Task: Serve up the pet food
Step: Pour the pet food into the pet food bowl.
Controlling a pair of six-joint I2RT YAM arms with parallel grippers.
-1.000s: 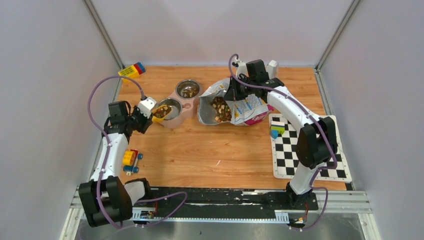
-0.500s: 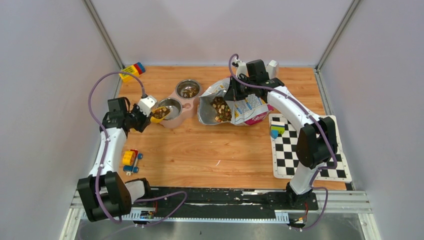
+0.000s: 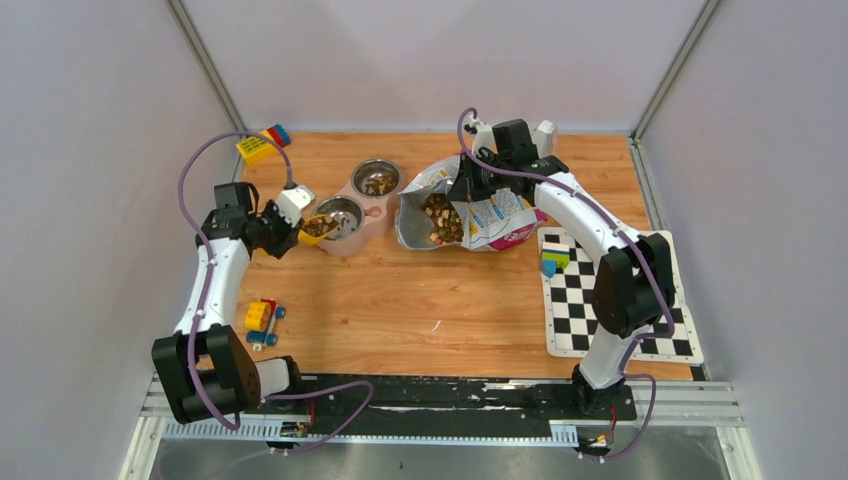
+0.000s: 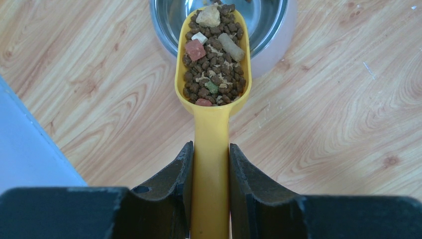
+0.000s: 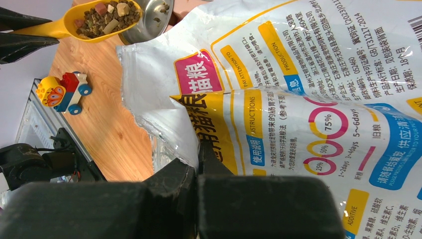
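Yellow plastic sits between the black fingers (image 4: pixel 179 174) of the left gripper (image 4: pixel 211 152), which stands partly open and clamped on the handle of the scoop (image 4: pixel 211 119). Just ahead of the fingertips, the scoop's cup is level and heaped with pet food (image 4: pixel 213 69). Its tip reaches over the rim of the near steel bowl (image 4: pixel 268 22) of the pink double bowl (image 3: pixel 372 213).

Over the last second the left wrist and elbow have swung back and outward, yet the cup has barely shifted and only a few pieces have dropped into the near bowl. I read this as the pour, which has just begun. The near bowl shows mostly bare steel.

Well off to the side, the right gripper (image 5: pixel 196 167) has not moved. It is fully closed, pinching the edge of the bag (image 5: pixel 308 99), where more kibble lies.
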